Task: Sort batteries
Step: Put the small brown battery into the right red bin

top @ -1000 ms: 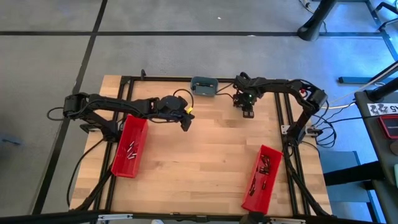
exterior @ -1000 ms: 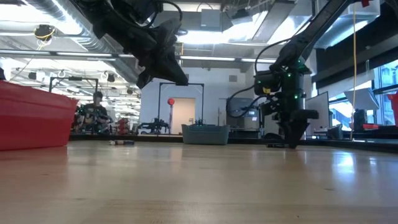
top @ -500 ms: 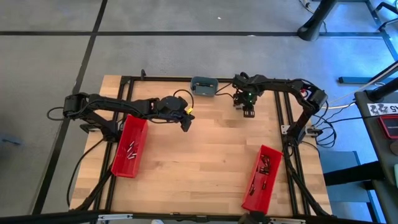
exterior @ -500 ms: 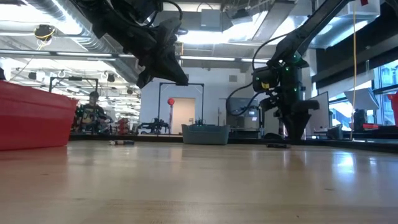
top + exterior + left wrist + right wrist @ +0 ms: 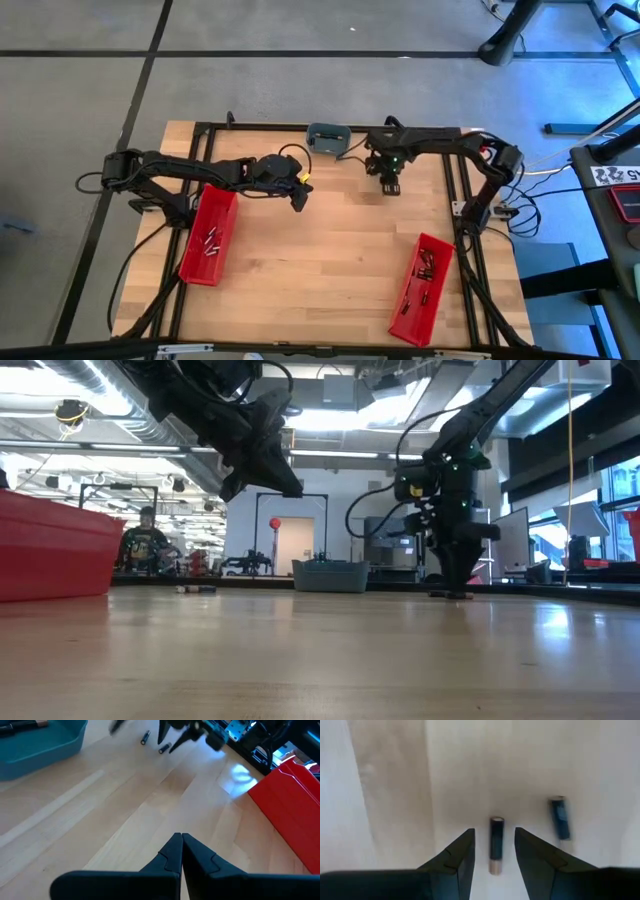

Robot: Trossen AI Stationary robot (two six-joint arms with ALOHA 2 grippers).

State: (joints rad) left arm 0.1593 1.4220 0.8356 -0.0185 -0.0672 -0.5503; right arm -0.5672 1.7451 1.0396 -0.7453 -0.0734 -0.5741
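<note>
From above, we see the right end effector (image 5: 389, 186) over the far part of the wooden surface (image 5: 330, 250), just beside the grey-blue dish (image 5: 327, 138) at the far edge. The left end effector (image 5: 298, 198) hangs over the surface's left-centre, well apart from the right one. A red bin (image 5: 209, 235) on the left holds a few batteries (image 5: 211, 240), and a second red bin (image 5: 423, 285) on the right holds more batteries (image 5: 425, 272).

At table height, we see the right end effector (image 5: 452, 582) pointing straight down, its tips close to the surface, with a small dark battery (image 5: 452, 595) lying just under it. The left end effector (image 5: 270, 475) hangs high above the surface. The dish (image 5: 328, 575) sits far back.

Through the left wrist camera, we see the left fingers (image 5: 172, 852) pressed together, tips touching, nothing between them. Far off, two loose batteries (image 5: 145, 738) lie on the wood near the other arm.

Through the right wrist camera, we see the right fingers (image 5: 465, 852) parted, and one dark battery with a pale end (image 5: 496, 845) lying on the surface in the gap between them, touching neither. A second, bluish battery (image 5: 560, 818) lies just outside one finger.
</note>
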